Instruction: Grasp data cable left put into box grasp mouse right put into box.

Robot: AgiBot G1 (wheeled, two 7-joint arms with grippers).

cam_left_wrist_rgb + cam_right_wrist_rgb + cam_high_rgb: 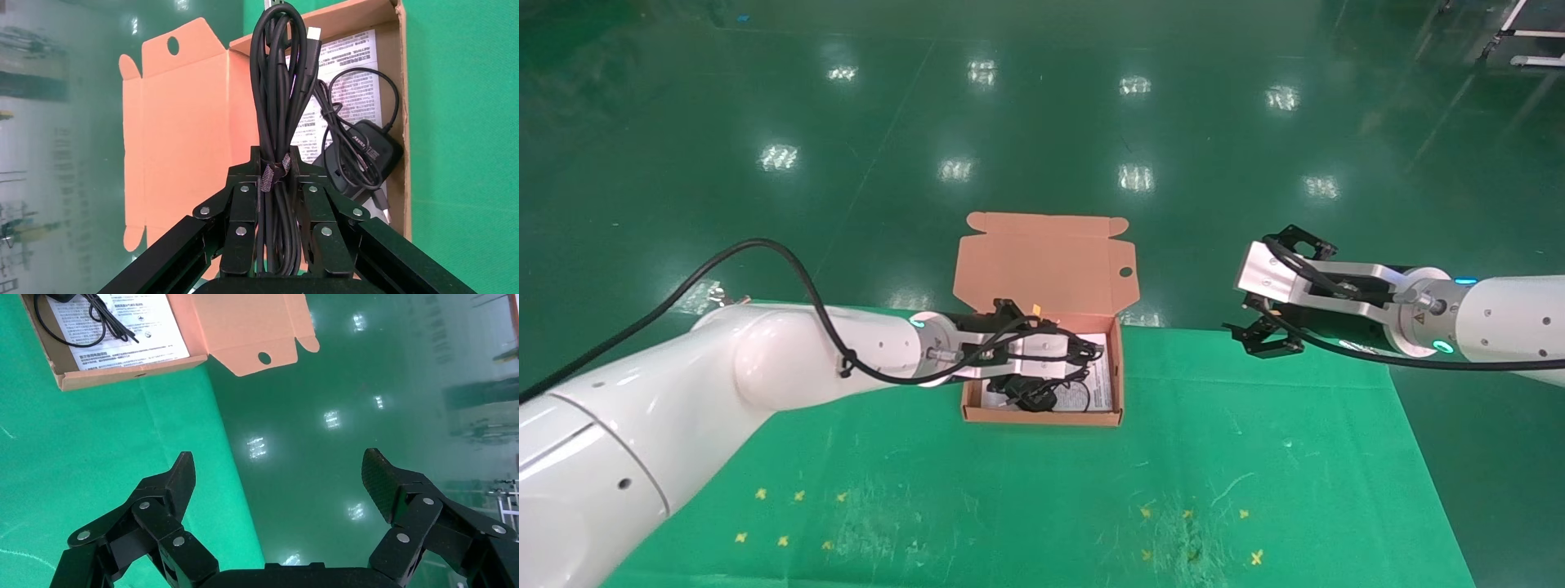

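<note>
Left gripper (275,177) over the box (1042,418), fingers clamped on the data cable (280,92) bundle (silver plug uppermost). Mouse (361,156) lies inside on the leaflet (361,67). Right gripper (278,478) at the green mat's (1091,490) far right edge, fingers spread wide, holding nothing.

2 glossy white arms with silver wrist blocks and cyan-lit rings are shown; black linkage fingers (183,478) are fastened with silver screws, and black cables are routed outside.
</note>
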